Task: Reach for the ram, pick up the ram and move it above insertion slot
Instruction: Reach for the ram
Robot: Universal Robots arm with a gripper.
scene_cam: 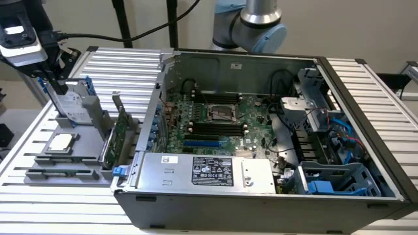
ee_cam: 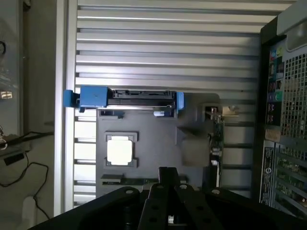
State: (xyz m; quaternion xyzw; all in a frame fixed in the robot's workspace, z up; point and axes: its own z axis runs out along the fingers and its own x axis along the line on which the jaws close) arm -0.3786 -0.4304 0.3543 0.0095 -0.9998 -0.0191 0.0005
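Note:
The ram [scene_cam: 62,172] is a thin stick standing on edge in the front slot of a grey fixture tray [scene_cam: 85,147] at the exterior view's left. In the wrist view the ram [ee_cam: 129,181] lies near the bottom edge, partly hidden by the gripper. My gripper [scene_cam: 58,88] hangs over the back of the tray, beside the hard drive, well above the ram. Its fingers [ee_cam: 166,175] look closed together with nothing between them. The black memory slots [scene_cam: 216,128] sit on the motherboard inside the open computer case [scene_cam: 261,205].
The tray [ee_cam: 158,139] also holds a hard drive in a blue caddy [scene_cam: 75,105] [ee_cam: 129,98], a processor [scene_cam: 60,142] [ee_cam: 120,150] and an upright green expansion card [scene_cam: 117,134] [ee_cam: 217,139]. The case wall rises between the tray and the motherboard.

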